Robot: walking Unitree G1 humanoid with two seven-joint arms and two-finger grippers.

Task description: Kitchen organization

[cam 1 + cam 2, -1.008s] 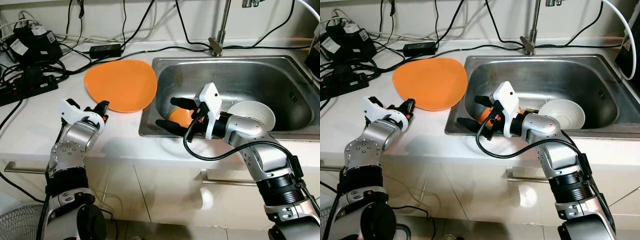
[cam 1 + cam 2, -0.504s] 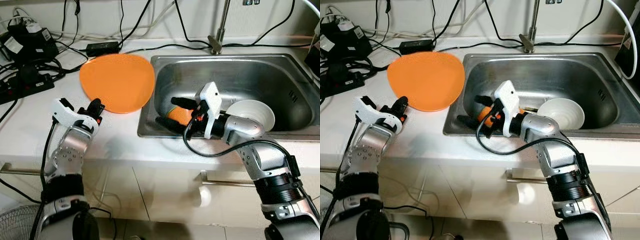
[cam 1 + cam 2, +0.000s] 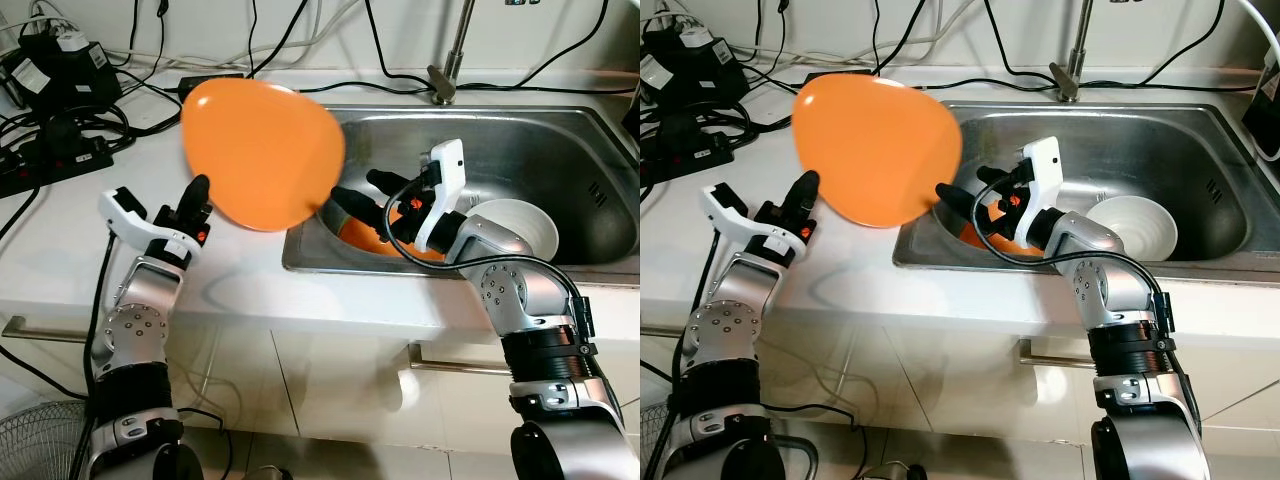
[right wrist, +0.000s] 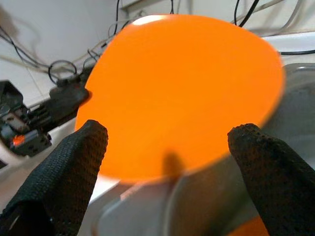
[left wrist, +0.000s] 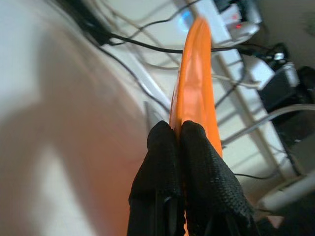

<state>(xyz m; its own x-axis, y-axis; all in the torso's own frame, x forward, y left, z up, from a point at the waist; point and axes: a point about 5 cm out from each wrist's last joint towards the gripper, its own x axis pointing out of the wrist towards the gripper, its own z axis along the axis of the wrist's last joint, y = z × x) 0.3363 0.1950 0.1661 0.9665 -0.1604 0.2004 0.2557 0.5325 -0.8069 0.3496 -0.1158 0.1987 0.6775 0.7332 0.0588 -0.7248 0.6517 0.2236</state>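
A large orange plate (image 3: 262, 152) hangs tilted on edge above the white counter (image 3: 240, 280), at the sink's left rim. My left gripper (image 3: 197, 192) is shut on its lower left rim; the left wrist view has both black fingers (image 5: 165, 147) pinched on the plate's edge (image 5: 197, 83). My right gripper (image 3: 353, 185) stands open over the steel sink (image 3: 540, 140), just right of the plate and apart from it. Through its spread fingers (image 4: 74, 162) the plate (image 4: 182, 88) faces me. An orange dish (image 3: 372, 236) and a white bowl (image 3: 512, 226) lie in the sink.
The faucet (image 3: 445, 80) rises behind the sink. Power strips, adapters and tangled black cables (image 3: 60, 150) crowd the counter's back left. Cabinet fronts with handles (image 3: 450, 365) run under the counter edge, and a fan (image 3: 30, 440) stands on the floor at lower left.
My left gripper has lifted the orange plate off the counter and tipped it up toward the sink. My right gripper has moved from the orange dish toward the plate.
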